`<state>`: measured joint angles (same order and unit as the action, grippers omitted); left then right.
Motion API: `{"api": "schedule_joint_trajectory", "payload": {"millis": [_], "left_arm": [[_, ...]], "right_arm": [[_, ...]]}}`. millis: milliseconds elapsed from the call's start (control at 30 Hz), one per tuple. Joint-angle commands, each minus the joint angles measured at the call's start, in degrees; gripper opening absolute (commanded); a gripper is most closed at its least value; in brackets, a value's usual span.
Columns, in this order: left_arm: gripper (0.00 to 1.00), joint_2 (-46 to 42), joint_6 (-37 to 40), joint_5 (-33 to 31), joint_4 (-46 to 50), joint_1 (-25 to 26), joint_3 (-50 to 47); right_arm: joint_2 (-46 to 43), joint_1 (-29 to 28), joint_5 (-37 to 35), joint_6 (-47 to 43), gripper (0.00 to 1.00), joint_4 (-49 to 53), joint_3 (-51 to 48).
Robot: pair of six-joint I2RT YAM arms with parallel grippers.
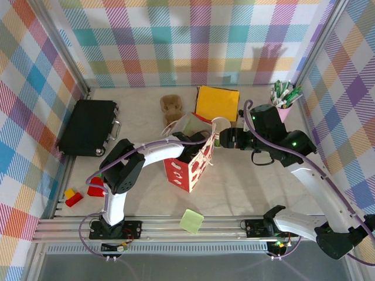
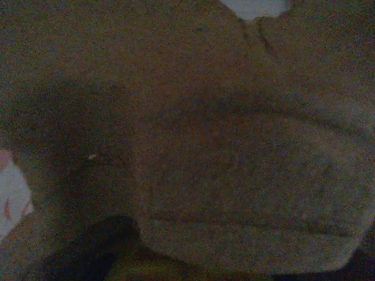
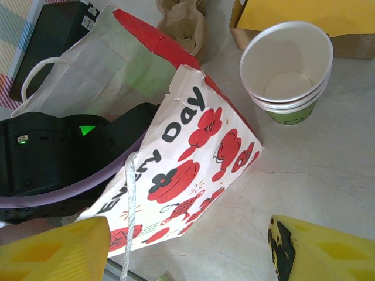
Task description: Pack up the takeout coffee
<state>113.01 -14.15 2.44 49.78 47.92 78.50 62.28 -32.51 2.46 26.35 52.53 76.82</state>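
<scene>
Paper bag (image 3: 199, 152): white stock, red flower print, black lettering, ragged top edge, twisted white cord handle. It stands on the worktop (image 1: 246, 187), a pale, faintly veined surface, with its mouth open.

Left tool (image 1: 190, 146): down inside the bag mouth, jaws closed. I cannot tell whether it pinches anything. Its wrist view gives dim brown paper with soft creases.

Takeout coffee (image 3: 287, 64): a round tapered paper cup with a rolled rim, white inside and a green band low on the wall. Extra rims showing under the lip suggest nested cups. It stands upright on the worktop just beside the bag's upper corner and close in front of the yellow-topped box (image 1: 217, 102).

Right tool (image 3: 187, 257): yellow fingers spread wide, nothing between them, hanging high over the worktop by the paper cup, near the bag's upper corner.

Edges: black hard case (image 1: 88, 126) lies far left, and a pink cup of pens (image 1: 282, 105) stands back right. There is open worktop in front of the bag and right of the cup.
</scene>
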Motion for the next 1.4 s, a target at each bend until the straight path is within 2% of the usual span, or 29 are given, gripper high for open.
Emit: {"api": "schedule_joint_trajectory", "payload": {"millis": [0,267,433,600,1100,1167,1233,1367], "left_arm": [[0.00,1.99,-0.65,-0.51,-1.30,0.40,-1.49],[0.00,2.20,-1.27,-0.10,-2.42,0.37,-2.01],[0.00,-2.40,-2.00,-1.30,-0.59,0.35,0.47],[0.01,-7.93,-2.71,-5.13,2.16,0.34,4.75],[0.06,-16.57,-3.00,-9.15,12.45,0.53,19.54],[0.09,-17.41,-2.60,-10.58,13.72,0.53,21.61],[0.20,-18.00,-1.49,-11.37,14.74,0.49,24.02],[0.33,-18.30,0.12,-13.86,17.01,0.30,29.76]], "right_arm": [[-0.93,0.41,0.62,-0.66,0.72,0.46,-0.81],[-1.27,0.52,0.66,-0.94,0.73,0.82,-0.88],[-1.46,0.52,1.04,-1.06,0.73,0.67,-0.95],[-1.55,0.53,1.13,-1.30,0.73,0.47,-1.12],[-3.56,0.58,-0.12,-3.75,0.77,0.67,-1.05],[-3.90,0.59,-0.80,-4.34,0.81,0.94,-1.05],[-4.63,0.59,-2.57,-5.44,0.87,1.21,-1.54],[-6.51,0.87,-10.59,-7.88,0.96,2.15,-2.94]]}}
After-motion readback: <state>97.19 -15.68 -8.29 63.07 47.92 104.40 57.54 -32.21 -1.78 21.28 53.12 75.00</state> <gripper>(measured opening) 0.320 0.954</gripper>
